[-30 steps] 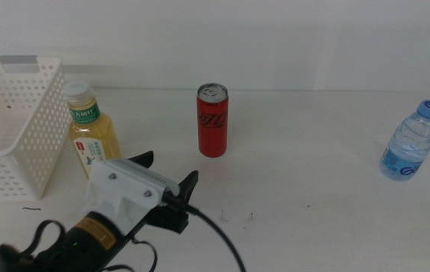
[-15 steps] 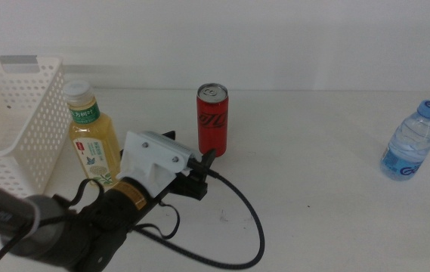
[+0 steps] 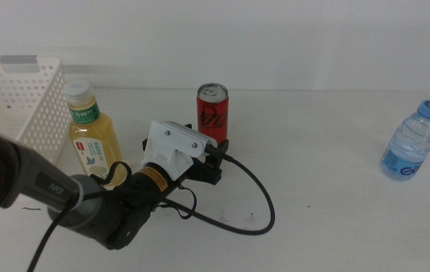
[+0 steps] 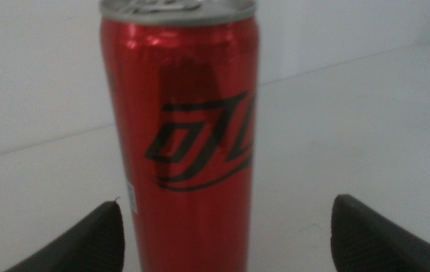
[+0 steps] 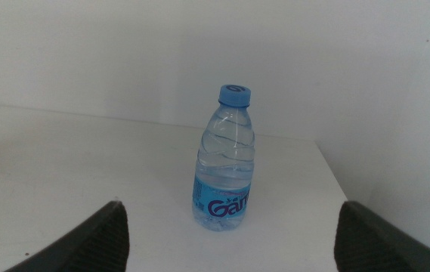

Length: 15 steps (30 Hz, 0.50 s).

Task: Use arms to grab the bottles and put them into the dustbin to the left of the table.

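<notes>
The slim red can (image 3: pixel 213 112) stands upright at the middle back of the table (image 3: pixel 328 219). My left gripper (image 3: pixel 211 155) has come in from the lower left and sits right in front of the can's base. The left wrist view shows the can (image 4: pixel 178 128) filling the picture, with the left gripper (image 4: pixel 226 202) open and a dark jaw on each side of it. The yellow tea bottle (image 3: pixel 91 140) stands beside the dustbin (image 3: pixel 20 102). In the right wrist view my right gripper (image 5: pixel 231 205) is open and faces the water bottle (image 5: pixel 227 162) from a distance.
The water bottle (image 3: pixel 411 143) stands alone at the far right of the table. The left arm's black cable (image 3: pixel 256 215) loops over the tabletop to the right of the gripper. The tea bottle stands just left of the left arm's wrist.
The left arm has pushed forward and to the right, from the table's front left up to the red can. The bottles, can and dustbin have stayed put.
</notes>
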### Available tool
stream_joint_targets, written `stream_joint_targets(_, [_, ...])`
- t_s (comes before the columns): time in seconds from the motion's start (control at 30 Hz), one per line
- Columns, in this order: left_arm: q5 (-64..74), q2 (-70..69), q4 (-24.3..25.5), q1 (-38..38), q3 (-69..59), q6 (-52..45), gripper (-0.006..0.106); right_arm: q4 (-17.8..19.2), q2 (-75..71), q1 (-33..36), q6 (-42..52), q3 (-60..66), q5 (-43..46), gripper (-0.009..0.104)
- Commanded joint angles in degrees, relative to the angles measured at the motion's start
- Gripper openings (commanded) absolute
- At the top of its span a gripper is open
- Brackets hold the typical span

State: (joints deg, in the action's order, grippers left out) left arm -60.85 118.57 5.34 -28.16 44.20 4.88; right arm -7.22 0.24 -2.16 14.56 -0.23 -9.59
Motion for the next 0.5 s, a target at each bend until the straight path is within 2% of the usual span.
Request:
stream_joint_targets(0.0, [0.0, 1.1, -0.3, 0.3, 1.6, 1.2, 0.094, 0.4, -0.2, -0.2, 0.5, 0.2, 0.6, 0.093])
stream_joint_targets(0.47, [4.9, 7.0, -0.4, 0.7, 11.6, 1.7, 0.094, 0.4, -0.2, -0.2, 0.5, 0.2, 0.6, 0.093])
